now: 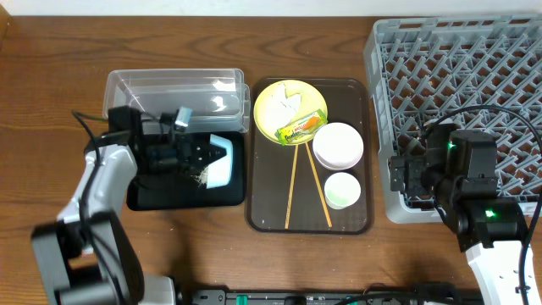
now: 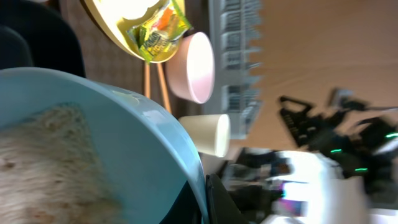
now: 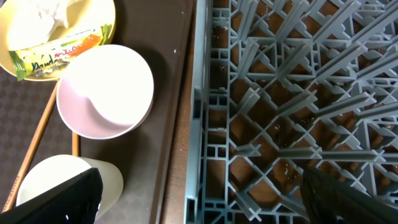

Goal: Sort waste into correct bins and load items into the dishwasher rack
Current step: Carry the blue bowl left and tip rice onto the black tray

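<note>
My left gripper [image 1: 201, 159] is shut on the rim of the light blue bowl [image 1: 220, 161], held tipped on its side over the black tray [image 1: 182, 196]. In the left wrist view the bowl [image 2: 124, 137] holds rice-like scraps [image 2: 37, 168], with my finger [image 2: 217, 202] on its rim. The yellow plate [image 1: 275, 119] carries the snack wrapper [image 1: 302, 127] and paper wad [image 1: 288, 100]. The white bowl [image 1: 338, 144], small cup [image 1: 342, 189] and two chopsticks [image 1: 295, 182] lie nearby. My right gripper [image 1: 406, 174] is open and empty over the left edge of the dishwasher rack [image 3: 280, 93].
The plate, bowl, cup and chopsticks sit on a dark brown serving tray [image 1: 356, 102] at the centre. The clear tub [image 1: 174, 89] stands behind the black tray. The grey rack [image 1: 457, 76] fills the right side. A few scraps [image 1: 201, 177] are spilling from the light blue bowl over the black tray.
</note>
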Robot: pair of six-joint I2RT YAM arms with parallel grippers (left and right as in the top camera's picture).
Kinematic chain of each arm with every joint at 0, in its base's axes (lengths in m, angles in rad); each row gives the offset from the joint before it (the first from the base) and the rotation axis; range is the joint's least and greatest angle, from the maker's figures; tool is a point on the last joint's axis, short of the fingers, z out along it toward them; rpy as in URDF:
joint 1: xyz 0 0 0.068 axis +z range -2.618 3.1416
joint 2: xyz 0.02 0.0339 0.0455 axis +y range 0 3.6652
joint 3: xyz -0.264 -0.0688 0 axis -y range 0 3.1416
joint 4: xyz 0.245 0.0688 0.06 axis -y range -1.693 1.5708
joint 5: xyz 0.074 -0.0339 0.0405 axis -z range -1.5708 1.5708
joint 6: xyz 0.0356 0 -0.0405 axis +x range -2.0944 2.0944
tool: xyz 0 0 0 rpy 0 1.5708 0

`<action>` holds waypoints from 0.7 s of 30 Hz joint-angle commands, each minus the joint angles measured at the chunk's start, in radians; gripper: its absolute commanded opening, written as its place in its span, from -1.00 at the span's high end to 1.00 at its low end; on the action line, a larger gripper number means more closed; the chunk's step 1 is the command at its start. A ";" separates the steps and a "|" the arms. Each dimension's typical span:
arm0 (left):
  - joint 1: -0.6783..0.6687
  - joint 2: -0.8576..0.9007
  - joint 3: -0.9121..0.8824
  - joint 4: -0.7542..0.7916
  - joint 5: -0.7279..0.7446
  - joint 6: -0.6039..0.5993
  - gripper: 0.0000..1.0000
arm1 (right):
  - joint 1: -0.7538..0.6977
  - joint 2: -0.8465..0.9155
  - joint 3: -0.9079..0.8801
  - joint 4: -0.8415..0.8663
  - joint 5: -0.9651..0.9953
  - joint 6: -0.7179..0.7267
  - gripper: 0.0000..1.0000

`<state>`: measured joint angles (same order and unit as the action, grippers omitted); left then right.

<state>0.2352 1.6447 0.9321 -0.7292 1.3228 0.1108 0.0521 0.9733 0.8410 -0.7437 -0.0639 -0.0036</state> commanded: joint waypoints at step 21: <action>0.177 0.162 -0.006 -0.045 0.250 -0.323 0.88 | 0.007 0.000 0.021 -0.002 -0.008 0.010 -0.98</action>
<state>0.4000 1.8027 0.9249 -0.7700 1.5436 -0.1402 0.0521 0.9733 0.8410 -0.7437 -0.0639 -0.0040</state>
